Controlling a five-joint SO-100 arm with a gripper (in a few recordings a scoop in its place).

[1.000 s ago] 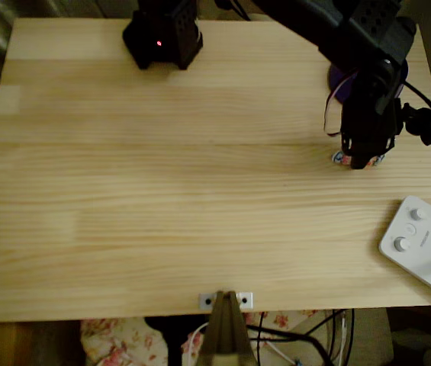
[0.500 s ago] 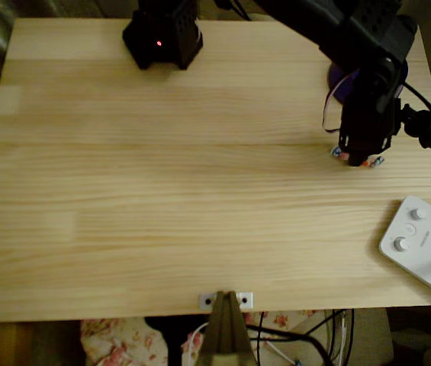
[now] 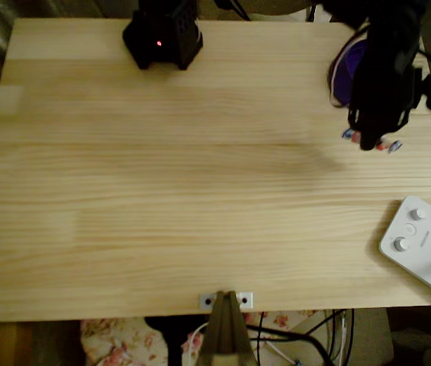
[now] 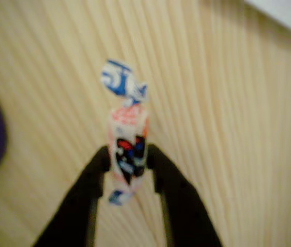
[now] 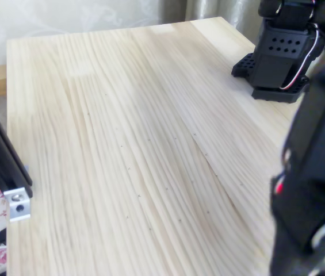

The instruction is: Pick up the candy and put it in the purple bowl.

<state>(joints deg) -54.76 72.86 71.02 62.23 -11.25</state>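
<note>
The candy (image 4: 127, 146) is a slim wrapped sweet with a pinkish-white wrapper bearing red, dark and blue marks. One twisted end is blue and white. In the wrist view it stands lengthwise, pinched at its middle between two dark fingers (image 4: 91, 180), clear of the wood behind it. In the overhead view its ends (image 3: 389, 146) show just below the purple bowl (image 3: 346, 72). That bowl sits near the table's top right corner, partly hidden by the arm.

Purple bowl (image 3: 346, 72) mostly behind arm (image 3: 383, 69)
</note>
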